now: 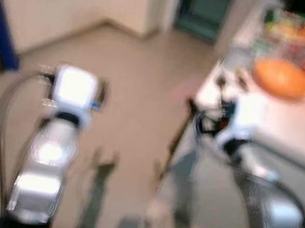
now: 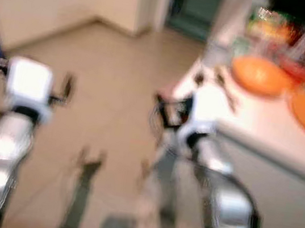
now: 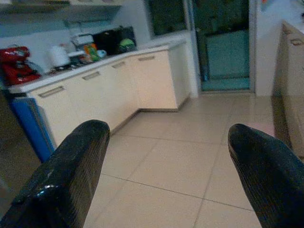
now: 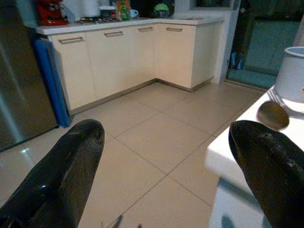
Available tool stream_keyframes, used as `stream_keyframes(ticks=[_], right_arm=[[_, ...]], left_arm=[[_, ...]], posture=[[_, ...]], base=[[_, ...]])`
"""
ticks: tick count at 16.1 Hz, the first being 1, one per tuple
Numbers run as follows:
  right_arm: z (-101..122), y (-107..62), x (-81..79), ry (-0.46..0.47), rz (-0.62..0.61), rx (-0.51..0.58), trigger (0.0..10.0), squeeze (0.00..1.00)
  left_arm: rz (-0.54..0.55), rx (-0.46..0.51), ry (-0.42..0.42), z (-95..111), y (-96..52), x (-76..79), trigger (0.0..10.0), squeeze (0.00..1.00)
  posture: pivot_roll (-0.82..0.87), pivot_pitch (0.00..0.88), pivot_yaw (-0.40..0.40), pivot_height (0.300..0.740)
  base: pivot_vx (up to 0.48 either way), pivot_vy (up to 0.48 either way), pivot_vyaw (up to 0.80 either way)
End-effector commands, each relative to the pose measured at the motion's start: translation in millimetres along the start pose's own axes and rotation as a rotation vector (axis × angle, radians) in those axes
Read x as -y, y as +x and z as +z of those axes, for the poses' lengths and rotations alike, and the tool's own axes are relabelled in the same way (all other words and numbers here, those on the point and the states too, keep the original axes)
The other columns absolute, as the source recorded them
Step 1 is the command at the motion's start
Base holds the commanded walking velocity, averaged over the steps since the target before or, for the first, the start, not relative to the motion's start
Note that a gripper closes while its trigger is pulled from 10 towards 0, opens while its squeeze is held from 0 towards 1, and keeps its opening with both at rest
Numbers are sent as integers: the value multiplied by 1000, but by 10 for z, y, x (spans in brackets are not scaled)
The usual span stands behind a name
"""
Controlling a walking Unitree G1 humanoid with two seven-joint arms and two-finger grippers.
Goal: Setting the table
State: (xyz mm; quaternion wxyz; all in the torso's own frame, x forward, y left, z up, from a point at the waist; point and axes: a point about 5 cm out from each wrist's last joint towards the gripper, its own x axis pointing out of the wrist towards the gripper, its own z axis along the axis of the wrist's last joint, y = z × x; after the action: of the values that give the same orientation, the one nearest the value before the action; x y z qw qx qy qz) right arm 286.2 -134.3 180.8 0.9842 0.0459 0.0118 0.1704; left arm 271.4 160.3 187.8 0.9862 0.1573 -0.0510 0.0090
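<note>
Head views are blurred. Left gripper [image 3: 166, 175]: jaws spread wide, holding nothing, raised over the tiled floor [image 3: 171, 161], facing the cream cabinets [image 3: 118, 88]. Right gripper [image 4: 166, 175]: jaws spread wide, holding nothing, level with the near corner of the white tabletop [image 1: 287, 131], which lies just beside one jaw. A spoon [image 4: 273, 114] rests on that corner ahead of the right jaws, with a light grey mug just beyond it. Two orange plates [image 1: 284, 77] and packaged items sit farther along the tabletop, well apart from both sets of jaws.
</note>
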Motion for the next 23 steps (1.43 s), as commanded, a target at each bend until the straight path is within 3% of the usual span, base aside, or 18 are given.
stream_keyframes(ticks=[1, 4, 8, 16, 23], right_arm=[[71, 14, -61, 3, 23, 13, 10000, 0], [152, -55, -18, -1, -40, 3, 10000, 0], [182, -186, 28, -39, -168, -84, 10000, 0], [298, -176, -72, 9, -115, -45, 10000, 0], [249, -184, -29, 21, -126, -68, 10000, 0]], left_arm=[[11, 13, 11, 25, -6, -60, 10000, 0], [-9, 14, 6, 21, -6, -52, 10000, 0], [-143, 21, -32, 19, -44, 77, 10000, 0], [-102, 34, -4, 4, -68, 39, 10000, 0], [-101, 8, -4, -19, -52, 46, 10000, 0]], posture=[[55, 0, -58, 740], [49, 0, -55, 740], [19, 0, -41, 740], [21, 0, -62, 740], [22, 0, -55, 740]], base=[[469, 0, -800], [469, 0, -800], [226, 0, -541], [0, 0, 0], [0, 0, 0]])
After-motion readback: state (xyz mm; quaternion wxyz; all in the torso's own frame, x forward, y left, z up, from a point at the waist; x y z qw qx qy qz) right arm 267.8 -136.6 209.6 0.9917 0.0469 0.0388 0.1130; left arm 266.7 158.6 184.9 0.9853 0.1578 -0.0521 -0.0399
